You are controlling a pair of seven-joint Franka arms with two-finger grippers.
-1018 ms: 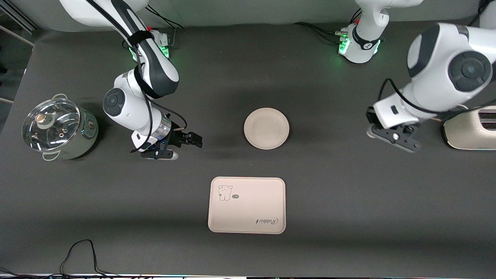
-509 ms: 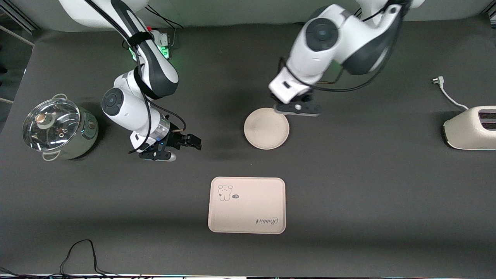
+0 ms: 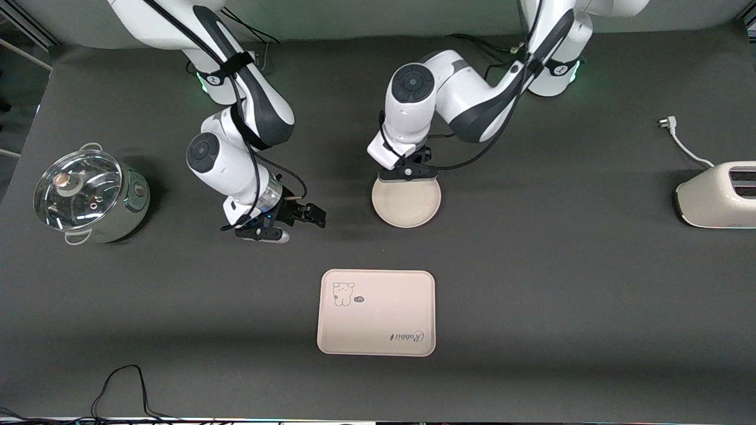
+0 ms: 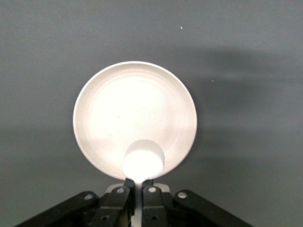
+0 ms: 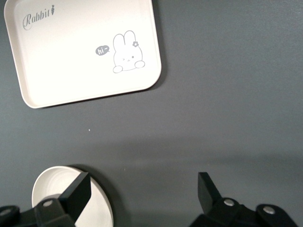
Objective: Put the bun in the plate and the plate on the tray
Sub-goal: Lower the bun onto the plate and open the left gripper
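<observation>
From the front camera, my left gripper [image 3: 407, 175] is sitting over the plate's [image 3: 406, 203] edge, the side toward the arm bases, and the tray [image 3: 377, 312] lies nearer the camera than the plate, well apart from it. My right gripper [image 3: 277, 227] just waits over bare table toward the pot [image 3: 88, 196]. Left wrist cam is the useful one — my fingers [image 4: 124, 202] are pinched narrow on the bun [image 4: 143, 162], which hangs over the plate's [image 4: 132, 109] rim, not its middle. So I'd say: slide in toward the center, go low, then let go, otherwise the bun might roll off the edge. Right wrist cam shows that gripper [image 5: 144, 191] spread wide and holding nothing — tray [image 5: 71, 52] and a slice of plate [image 5: 57, 187] in view.
</observation>
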